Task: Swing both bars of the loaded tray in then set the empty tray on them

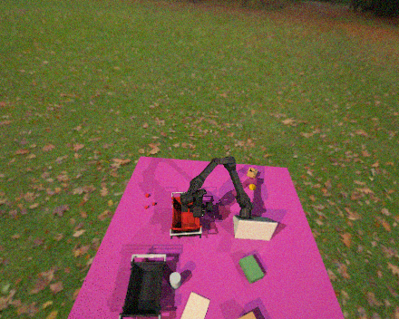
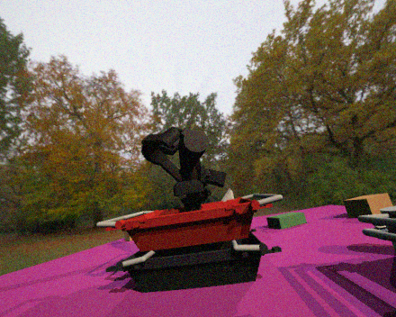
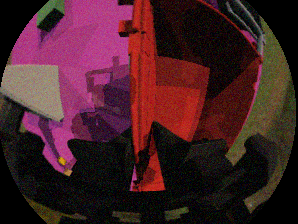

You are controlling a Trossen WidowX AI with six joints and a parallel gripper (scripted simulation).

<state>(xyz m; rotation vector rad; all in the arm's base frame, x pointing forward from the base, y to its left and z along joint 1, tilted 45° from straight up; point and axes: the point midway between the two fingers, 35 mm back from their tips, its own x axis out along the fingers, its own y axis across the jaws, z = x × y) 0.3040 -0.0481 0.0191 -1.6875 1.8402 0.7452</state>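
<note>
One bent arm [image 1: 227, 161] [image 2: 193, 150] reaching down, fingers clamped on red tray's [image 1: 187, 217] [image 2: 194, 231] [image 3: 142, 75] side wall

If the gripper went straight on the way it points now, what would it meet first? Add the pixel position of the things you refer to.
Probably the red tray [image 1: 187, 230] [image 2: 194, 231] [image 3: 142, 65]: its wall is already between the gripper's [image 3: 150, 165] fingers. Beneath sits the black tray [image 2: 196, 272], though exact depth is unclear.

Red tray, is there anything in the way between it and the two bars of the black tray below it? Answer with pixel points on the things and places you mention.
Nothing visible stands between them. The gripper [image 1: 200, 213] [image 3: 147, 123] is shut on the red tray's [image 1: 187, 224] [image 2: 192, 231] [image 3: 143, 75] side wall, and the tray sits right above the lower black tray [image 2: 196, 272]. Whether it touches both bars [image 2: 139, 258] [image 2: 247, 247], I cannot tell.
</note>
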